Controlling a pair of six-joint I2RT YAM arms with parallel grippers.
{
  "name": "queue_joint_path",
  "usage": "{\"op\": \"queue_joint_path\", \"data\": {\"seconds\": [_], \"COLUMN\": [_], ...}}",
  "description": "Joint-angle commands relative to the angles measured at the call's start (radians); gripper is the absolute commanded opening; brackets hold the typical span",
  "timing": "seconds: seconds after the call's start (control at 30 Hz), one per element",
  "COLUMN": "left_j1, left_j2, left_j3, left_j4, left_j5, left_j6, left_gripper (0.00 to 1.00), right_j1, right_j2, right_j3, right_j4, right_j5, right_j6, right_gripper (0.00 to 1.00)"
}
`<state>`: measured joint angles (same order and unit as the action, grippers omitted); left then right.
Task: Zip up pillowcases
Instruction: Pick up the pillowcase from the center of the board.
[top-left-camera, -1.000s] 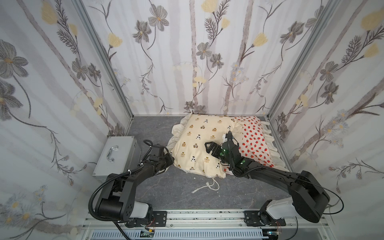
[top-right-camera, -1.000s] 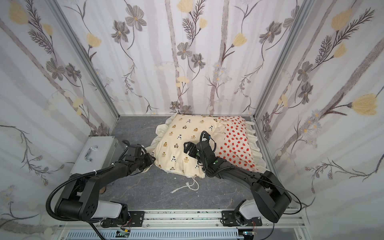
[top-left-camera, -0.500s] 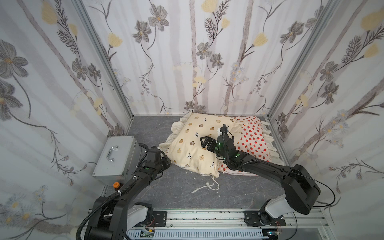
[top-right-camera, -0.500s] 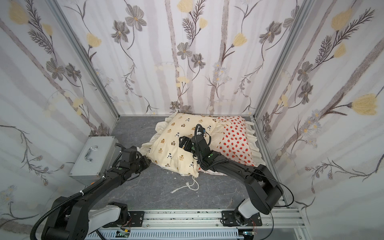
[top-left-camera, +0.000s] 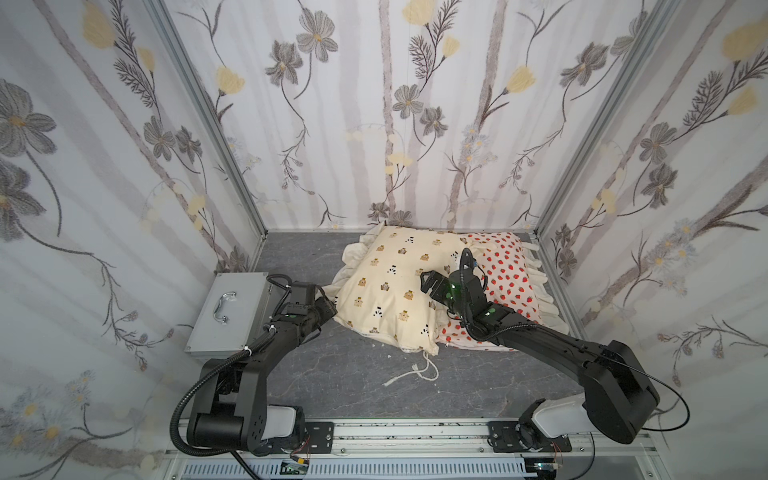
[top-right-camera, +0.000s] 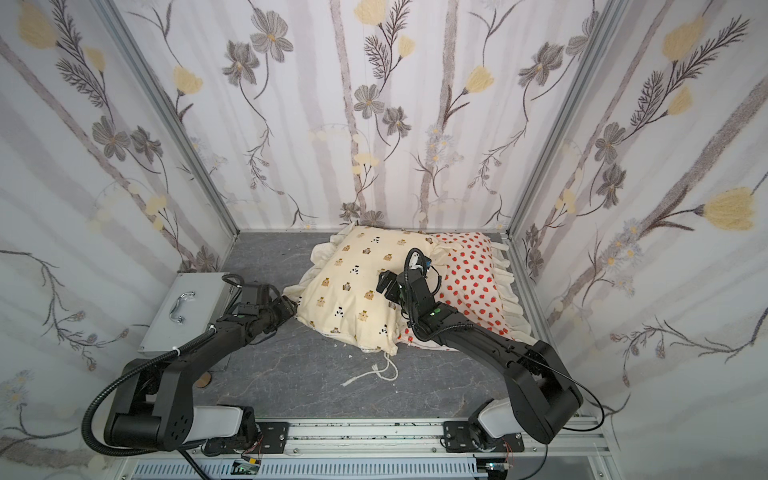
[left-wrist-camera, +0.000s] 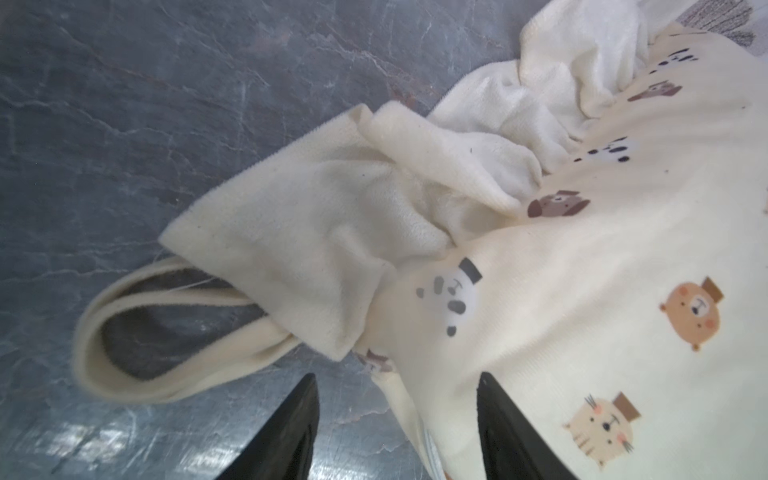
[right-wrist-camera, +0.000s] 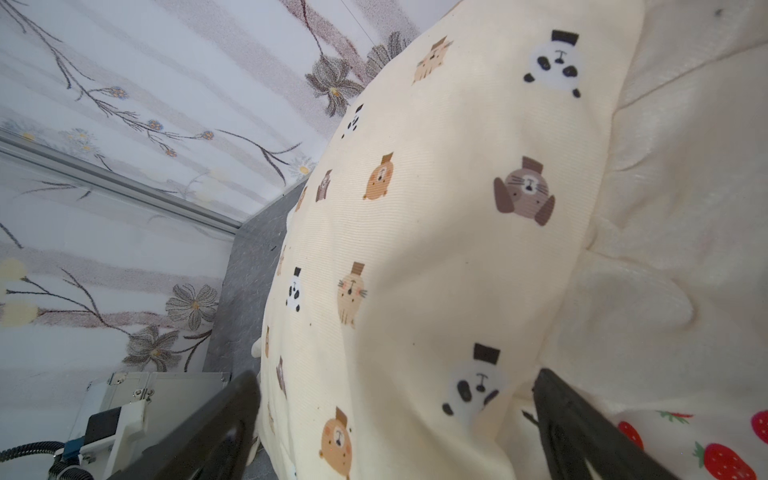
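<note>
Bear pillowcase (top-left-camera: 386, 286) lies at the back of the grey floor (top-left-camera: 353, 374), near the middle. Its right edge overlaps the strawberry pillowcase (top-left-camera: 507, 274). A loose cord (top-left-camera: 419, 370) trails from its near corner. No zipper shows in any view (likely on a hidden edge or tucked under the ruffle).

Left gripper (left-wrist-camera: 395, 378): fingers moderately apart, holding nothing. The bear pillowcase's corner sits between and just ahead of them, with the ruffle (left-wrist-camera: 316, 232) bunched beyond. Metal case (top-left-camera: 226, 311) stands just beside this arm.

Right gripper (right-wrist-camera: 397, 374): fingers spread wide and empty, hovering over the bear print near where the two pillowcases meet.

Step in hand, as I read it: get a hold that exposes the zipper edge.
- Left should pinch the seam itself, not only the floppy ruffle, which would stretch without shifting the stuffing.
- Right should press or grip the top cloth as an anchor while left turns the case.
- Watch that the strawberry pillowcase does not drag along.
- Find the pull tab before closing on anything.
</note>
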<state>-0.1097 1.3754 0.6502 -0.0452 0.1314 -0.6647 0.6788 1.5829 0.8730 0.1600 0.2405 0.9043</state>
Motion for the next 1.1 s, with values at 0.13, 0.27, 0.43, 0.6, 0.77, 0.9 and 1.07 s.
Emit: {"op": "queue_joint_path", "data": {"seconds": [0.13, 0.27, 0.43, 0.6, 0.77, 0.9, 1.07], "left_j1": [0.006, 0.007, -0.001, -0.005, -0.005, -0.007, -0.008], "left_j2": [0.106, 0.179, 0.244, 0.291, 0.319, 0.32, 0.276], "left_j3": [0.032, 0.05, 0.052, 0.039, 0.058, 0.066, 0.047], "left_j4": [0.109, 0.159, 0.232, 0.307, 0.319, 0.326, 0.324], "left_j5": [0.03, 0.07, 0.101, 0.131, 0.153, 0.181, 0.219], "left_j6": [-0.051, -0.076, -0.098, -0.122, -0.116, -0.115, -0.099], "left_gripper": [0.63, 0.62, 0.57, 0.42, 0.17, 0.0, 0.0], "right_j1": [-0.023, -0.036, -0.047, -0.054, -0.054, -0.054, -0.046], "right_j2": [0.006, 0.053, 0.086, 0.123, 0.151, 0.183, 0.21], "right_j3": [0.011, 0.017, 0.024, 0.042, 0.059, 0.09, 0.133], "right_j4": [0.012, 0.015, 0.027, 0.029, 0.033, 0.032, 0.048], "right_j5": [-0.012, -0.022, -0.029, -0.041, -0.043, -0.055, -0.058], "right_j6": [0.008, 0.007, 0.008, 0.011, 0.019, 0.024, 0.027], "right_gripper": [1.0, 1.0, 1.0, 1.0, 1.0, 1.0, 1.0]}}
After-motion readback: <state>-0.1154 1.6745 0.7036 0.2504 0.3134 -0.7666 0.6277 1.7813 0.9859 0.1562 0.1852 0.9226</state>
